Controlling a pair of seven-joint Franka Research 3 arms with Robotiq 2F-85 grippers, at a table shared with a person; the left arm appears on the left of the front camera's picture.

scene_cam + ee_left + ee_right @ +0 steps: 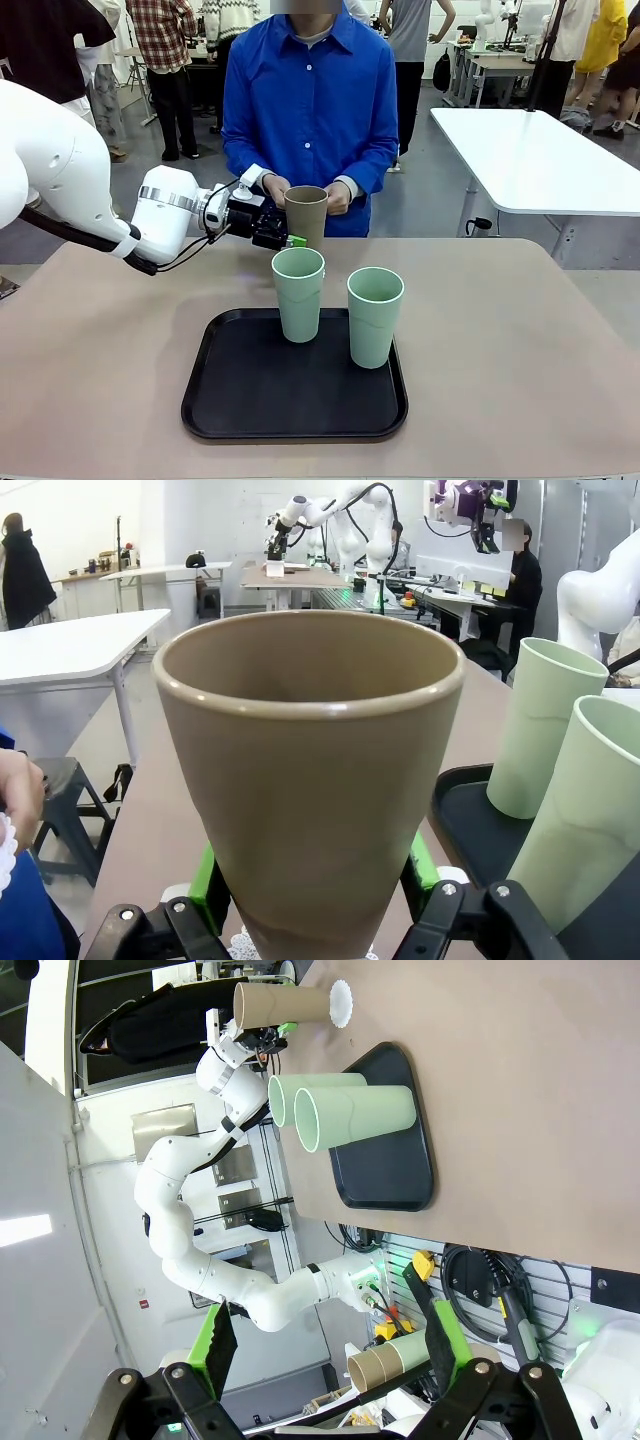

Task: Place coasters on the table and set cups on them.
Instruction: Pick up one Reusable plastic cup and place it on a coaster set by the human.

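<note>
Front view: we seem to be setting the brown cup on a coaster at the tabletop's far edge, left gripper clamped around it. Next we likely let go cleanly. Right gripper gapes empty.

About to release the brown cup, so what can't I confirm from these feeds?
Right wrist view: brown cup and coaster are too small to tell whether the base touches or sits centred.
Front view: the near mint cup hides that base and coaster.
Left wrist view: the bottom edge and left gripper cut the base off.
</note>
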